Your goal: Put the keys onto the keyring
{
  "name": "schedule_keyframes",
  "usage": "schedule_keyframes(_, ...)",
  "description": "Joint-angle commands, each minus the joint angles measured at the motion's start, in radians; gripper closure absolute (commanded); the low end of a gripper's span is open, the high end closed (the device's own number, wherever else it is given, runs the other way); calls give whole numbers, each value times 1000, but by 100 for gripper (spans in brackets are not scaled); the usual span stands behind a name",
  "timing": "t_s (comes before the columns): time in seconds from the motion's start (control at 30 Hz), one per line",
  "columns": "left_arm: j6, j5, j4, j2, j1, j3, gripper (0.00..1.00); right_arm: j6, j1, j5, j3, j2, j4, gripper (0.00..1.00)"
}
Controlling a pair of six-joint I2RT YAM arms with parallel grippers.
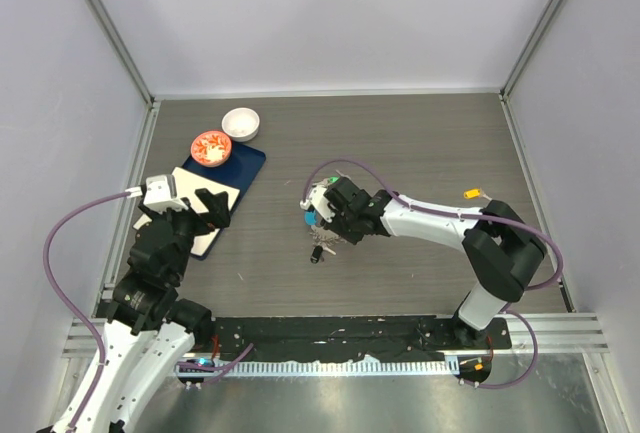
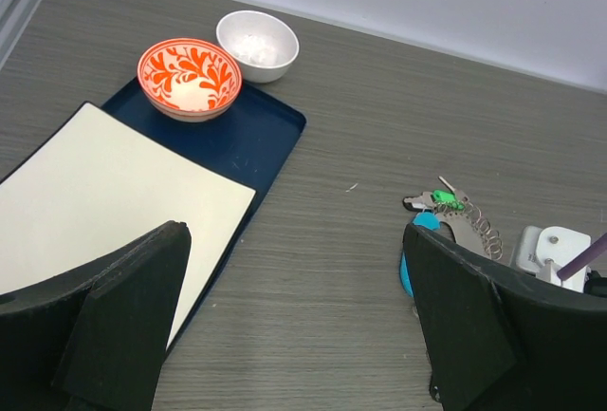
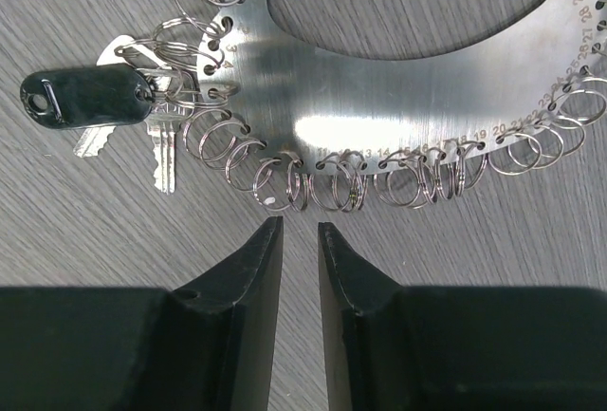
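My right gripper (image 3: 300,231) stands narrowly parted, holding nothing; the keyring (image 3: 379,98) lies just beyond its fingertips, keys (image 3: 163,150) clustered at one end.

From above, keys (image 1: 316,251) lie at 6 o'clock of the keyring (image 3: 379,88). The tray (image 1: 252,161), at its 10 o'clock, carries dish (image 1: 211,147) and sheet (image 2: 95,193). The bowl (image 1: 241,123) is at the dish's 1 o'clock.

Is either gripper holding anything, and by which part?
Nothing is held. The right gripper shows a narrow empty gap, tips just short of the keyring; the left gripper hangs wide open and empty.
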Motion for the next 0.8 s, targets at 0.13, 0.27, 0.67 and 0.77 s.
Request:
schedule_keyframes(0.13,8,19,38,10,8,26,0,-43,6,-31,37,2,21,75)
schedule_keyframes(0.27,8,24,38,10,10,24,0,-54,6,-28,39,18,28,75)
schedule_keyframes(0.67,6,30,44,16,16,24,0,-83,6,3,39,47,70,76)
schedule_keyframes(0.77,6,30,44,17,18,24,0,-89,6,1,37,50,74,76)
